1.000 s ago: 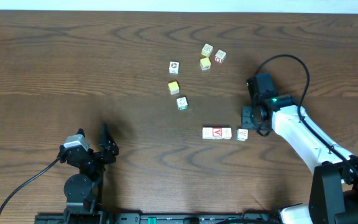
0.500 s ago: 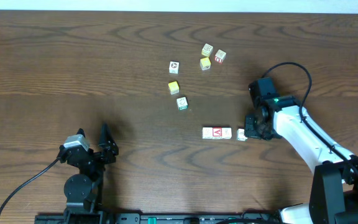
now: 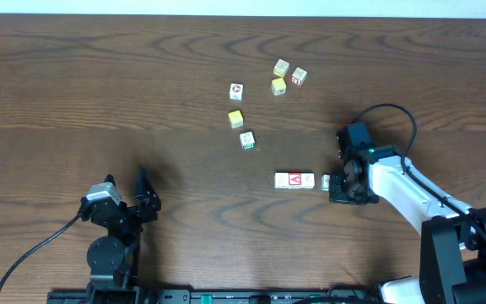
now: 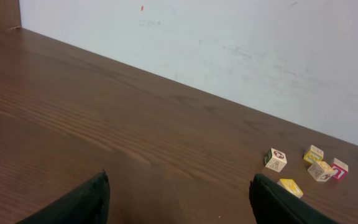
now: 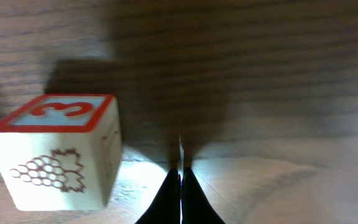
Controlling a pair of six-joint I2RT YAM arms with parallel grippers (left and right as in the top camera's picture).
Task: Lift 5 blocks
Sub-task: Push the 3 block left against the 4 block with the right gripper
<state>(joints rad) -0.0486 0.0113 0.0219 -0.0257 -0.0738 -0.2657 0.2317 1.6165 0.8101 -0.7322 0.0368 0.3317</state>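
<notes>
Small picture blocks lie scattered on the table. In the overhead view two cream blocks (image 3: 282, 67) (image 3: 299, 77) lie at the back, a white one (image 3: 237, 89) to their left, and a green-trimmed one (image 3: 247, 140) nearer the middle. A red-faced block (image 3: 294, 180) lies left of a small white block (image 3: 326, 181). My right gripper (image 3: 337, 187) stands right beside that white block. In the right wrist view that gripper (image 5: 180, 177) is shut on nothing, and the block with a red "3" and grapes (image 5: 58, 152) sits just left of its fingertips. My left gripper (image 4: 179, 199) is open near the table's front left.
Two solid yellow cubes (image 3: 278, 85) (image 3: 236, 119) lie among the blocks. The left wrist view shows a white wall (image 4: 229, 43) behind the table's far edge. The right arm's black cable (image 3: 391, 110) loops above its wrist.
My right gripper has moved toward the table's front, come down beside the small white block and shut with nothing in it. The left arm has not moved.
</notes>
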